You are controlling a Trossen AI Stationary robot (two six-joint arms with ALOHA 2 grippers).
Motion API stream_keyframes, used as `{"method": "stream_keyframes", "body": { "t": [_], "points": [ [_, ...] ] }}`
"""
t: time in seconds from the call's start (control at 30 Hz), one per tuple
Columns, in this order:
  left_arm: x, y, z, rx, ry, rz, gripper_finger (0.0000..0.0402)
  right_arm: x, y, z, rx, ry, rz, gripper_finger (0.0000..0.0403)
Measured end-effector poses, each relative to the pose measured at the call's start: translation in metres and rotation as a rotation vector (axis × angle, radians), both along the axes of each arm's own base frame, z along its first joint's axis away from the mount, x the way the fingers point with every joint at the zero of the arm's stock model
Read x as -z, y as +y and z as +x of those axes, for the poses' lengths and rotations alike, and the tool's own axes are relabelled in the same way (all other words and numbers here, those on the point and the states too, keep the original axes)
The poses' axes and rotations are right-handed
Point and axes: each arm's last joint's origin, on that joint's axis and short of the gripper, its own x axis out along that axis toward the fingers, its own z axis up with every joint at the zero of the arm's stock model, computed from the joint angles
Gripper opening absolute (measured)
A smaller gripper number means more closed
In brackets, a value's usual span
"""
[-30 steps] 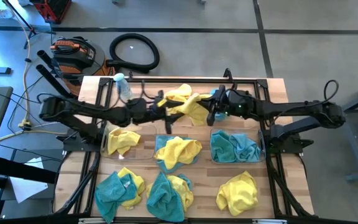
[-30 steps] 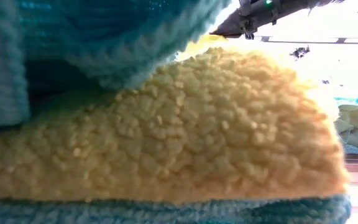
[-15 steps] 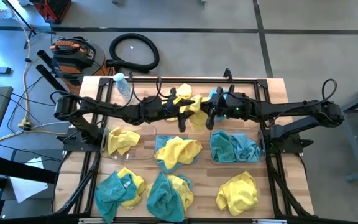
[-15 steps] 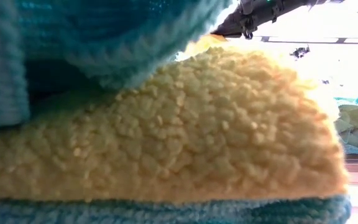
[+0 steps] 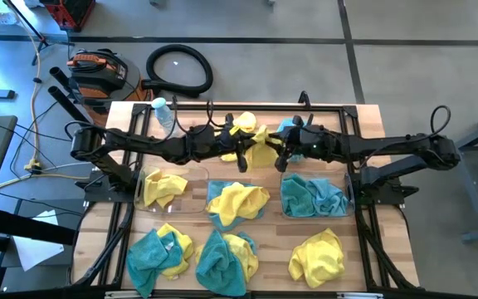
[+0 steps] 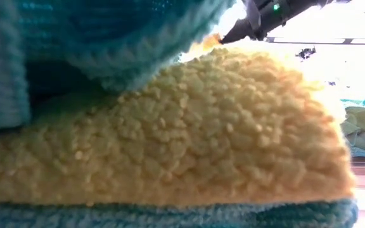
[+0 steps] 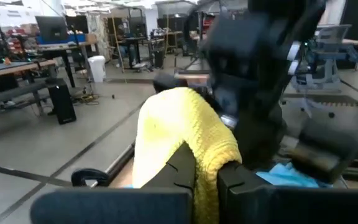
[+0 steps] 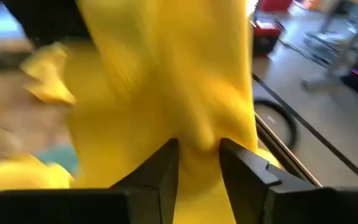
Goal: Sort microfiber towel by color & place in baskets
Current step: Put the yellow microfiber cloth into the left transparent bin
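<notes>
A yellow microfiber towel (image 5: 252, 137) hangs between my two grippers above the far middle of the table. My left gripper (image 5: 241, 154) reaches in from the left and is shut on it (image 7: 207, 180). My right gripper (image 5: 282, 153) faces it from the right. Its fingers (image 8: 166, 163) stand apart with yellow cloth (image 8: 166, 74) between them. The left basket (image 5: 143, 193) holds a yellow towel and the right basket (image 5: 348, 193) holds teal ones. More yellow and teal towels lie loose at the middle (image 5: 237, 202) and along the near edge (image 5: 226, 257). My left gripper pinches a bunched fold of the yellow towel (image 7: 205, 163) between its two fingers, coming level from the table's left. The cloth bulges up beyond the fingers and hangs clear of the table. My right gripper has the towel's other end (image 8: 199, 140) between its parted fingers; whether they touch it I cannot tell.
A clear water bottle (image 5: 164, 115) lies at the far left corner, and a teal towel (image 5: 289, 126) lies behind the right gripper. In the low view, towels (image 6: 170, 139) right at the lens block nearly everything. A black frame rims the table.
My left gripper has moved toward the table's right, up to the yellow towel held at my right gripper. The towel, spread wide between the arms a second ago, now sits gathered into a narrower bunch between the two grippers.
</notes>
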Motion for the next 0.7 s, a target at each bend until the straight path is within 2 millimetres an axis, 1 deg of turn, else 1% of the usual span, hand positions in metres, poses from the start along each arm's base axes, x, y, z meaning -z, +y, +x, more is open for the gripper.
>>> {"method": "stream_keyframes", "body": {
  "t": [0.27, 0.33, 0.43, 0.57, 0.7],
  "points": [
    [-0.042, 0.0, -0.027, -0.079, -0.098, 0.077, 0.0001, 0.017, -0.011, -0.014, 0.185, 0.191, 0.02, 0.0122],
    [-0.054, -0.001, -0.036, -0.083, -0.137, 0.089, 0.0001, 0.022, -0.015, -0.017, 0.237, 0.216, 0.038, 0.0122],
    [-0.068, -0.003, -0.05, -0.091, -0.15, 0.094, 0.0, 0.028, -0.021, -0.022, 0.288, 0.244, 0.073, 0.0122],
    [-0.081, -0.01, -0.075, -0.164, -0.09, 0.093, 0.0, 0.039, -0.025, -0.028, 0.338, 0.277, 0.115, 0.0122],
    [-0.093, -0.022, -0.105, -0.245, -0.023, 0.08, 0.0, 0.051, -0.024, -0.033, 0.364, 0.3, 0.146, 0.0122]
  ]
}}
